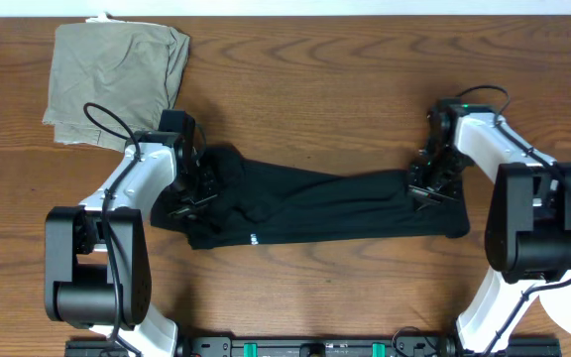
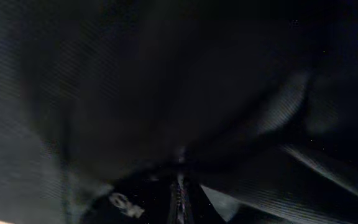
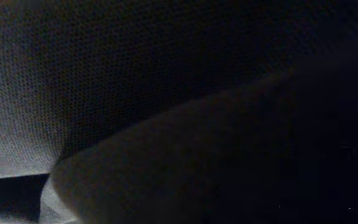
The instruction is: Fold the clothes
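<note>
- Overhead: the black garment (image 1: 325, 208) lies stretched across the table (image 1: 365, 79) between the left gripper (image 1: 194, 190) and the right gripper (image 1: 426, 186). Each is pressed together, pinching one end, its fingertips buried in fabric. A khaki garment (image 1: 117, 84) lies apart, far left.
- Left wrist: dark folds fill the view and hide the fingers; a small white logo (image 2: 120, 203) shows.
- Right wrist: blurred black weave, fingers hidden.

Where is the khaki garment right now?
In the overhead view, the khaki garment lies at the far left of the table, just beyond the left gripper and apart from the black garment.
</note>
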Motion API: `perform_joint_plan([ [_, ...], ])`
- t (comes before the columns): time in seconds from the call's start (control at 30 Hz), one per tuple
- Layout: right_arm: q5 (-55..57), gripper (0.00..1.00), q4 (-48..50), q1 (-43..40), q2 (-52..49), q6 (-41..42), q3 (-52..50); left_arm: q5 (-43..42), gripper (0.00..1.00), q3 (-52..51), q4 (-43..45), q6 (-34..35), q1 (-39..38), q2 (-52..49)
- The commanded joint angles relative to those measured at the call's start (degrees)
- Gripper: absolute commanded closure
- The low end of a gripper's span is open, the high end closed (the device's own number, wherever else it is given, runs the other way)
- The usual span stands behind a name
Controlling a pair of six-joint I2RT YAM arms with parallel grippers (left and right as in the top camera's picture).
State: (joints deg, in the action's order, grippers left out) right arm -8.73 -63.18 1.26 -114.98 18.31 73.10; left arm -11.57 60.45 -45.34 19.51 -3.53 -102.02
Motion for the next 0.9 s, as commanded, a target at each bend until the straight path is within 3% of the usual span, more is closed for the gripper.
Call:
perform_joint_plan([
  [0.0, 4.44, 0.99, 0.00, -2.01, 0.33, -1.73, 2.67, 1.09, 0.93, 0.59, 0.33, 0.70, 0.37, -0.63],
  [0.47, 1.46, 0.99, -16.57, -1.44, 0.35, -3.48, 23.78, 0.55, 0.93, 6.99, -0.39, 0.70, 0.35, 10.51],
  [0.67, -13.90, 0.99, -15.32, 1.90, 0.33, -10.69, 24.61, -10.58, 0.94, 6.97, 2.01, 0.17, -0.46, 10.21],
  [0.87, -13.53, 0.99, -12.44, 7.65, 0.31, -10.67, 24.30, -11.37, 0.94, 6.97, 3.30, -1.92, -5.62, 8.02],
])
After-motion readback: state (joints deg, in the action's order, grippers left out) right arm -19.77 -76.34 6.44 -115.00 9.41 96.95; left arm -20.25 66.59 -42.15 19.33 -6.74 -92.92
